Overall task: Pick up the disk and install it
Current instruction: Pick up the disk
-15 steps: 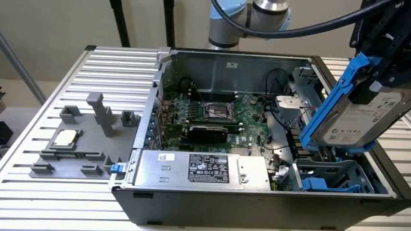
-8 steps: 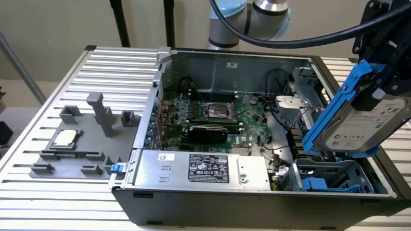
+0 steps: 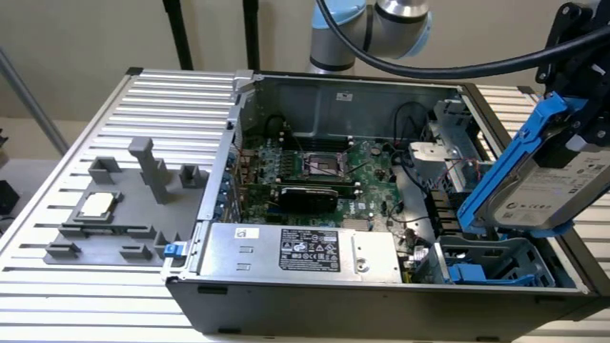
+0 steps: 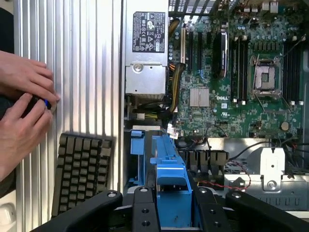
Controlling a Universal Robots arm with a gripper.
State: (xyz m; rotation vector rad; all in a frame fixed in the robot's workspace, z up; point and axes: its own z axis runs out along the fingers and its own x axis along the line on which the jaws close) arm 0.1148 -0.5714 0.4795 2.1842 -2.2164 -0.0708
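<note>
A ribbed aluminium table carries an open computer case, lying on its side with its inside exposed. Along the case's near wall sits the power supply, and behind it the motherboard. In the corner at the exterior view's right is the grey drive cage, with a blue carrier already lying in it.

The disk hangs in the air above that cage, clear of it and about upright, label side out, clipped in its blue carrier frame. The gripper is clamped on the frame, its black fingers pressed against the two sides. The disk is lifted but not yet installed.

Misalignment is the main risk: if the frame meets the cage out of line, a corner could catch on the cage wall and jam or twist in the grip. Loose cables beside the cage could also snag. In the wrist view a person's hands work on the table beside a keyboard, near enough to the arm to call for care.
</note>
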